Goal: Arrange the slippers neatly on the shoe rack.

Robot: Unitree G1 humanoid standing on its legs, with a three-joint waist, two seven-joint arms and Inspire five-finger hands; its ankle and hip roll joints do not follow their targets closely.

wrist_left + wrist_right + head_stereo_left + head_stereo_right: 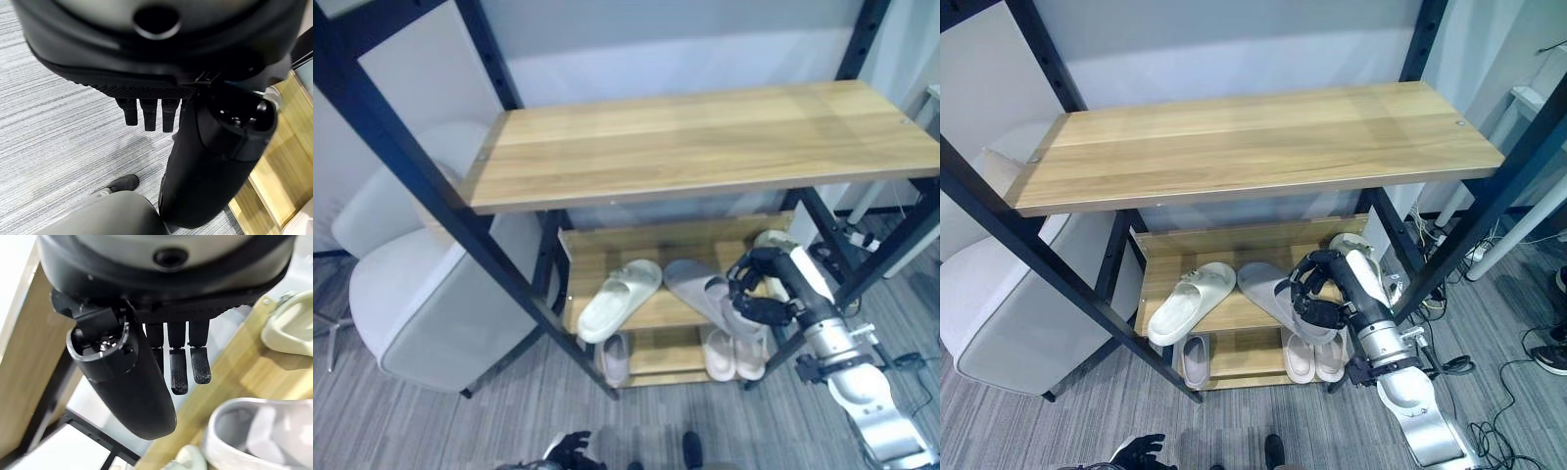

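1. Grey carpet (pixel 509 411) runs under a black-framed shoe rack (pixel 695 142) with wooden shelves, and a white chair (pixel 421 294) sits at the left of the frame.
2. On the middle shelf, a grey slipper (pixel 1268 294) lies diagonally, its toe end pointing upper left and its heel end at my right hand (pixel 1317 294).
3. A cream slipper (pixel 1190 302) lies just left of it, angled the opposite way.
4. More slippers (pixel 1312 357) stand on the bottom shelf.
5. My right hand is the nearer one; its fingers (pixel 188 364) are closed, pinching nothing I can see.
6. My left hand (pixel 156 115) hangs over the carpet at lower left, fingers loosely straight.
7. I can read no labels.

White padded chair (pixel 431 304) on grey carpet (pixel 509 411) left of the rack, near a white wall (pixel 685 39).
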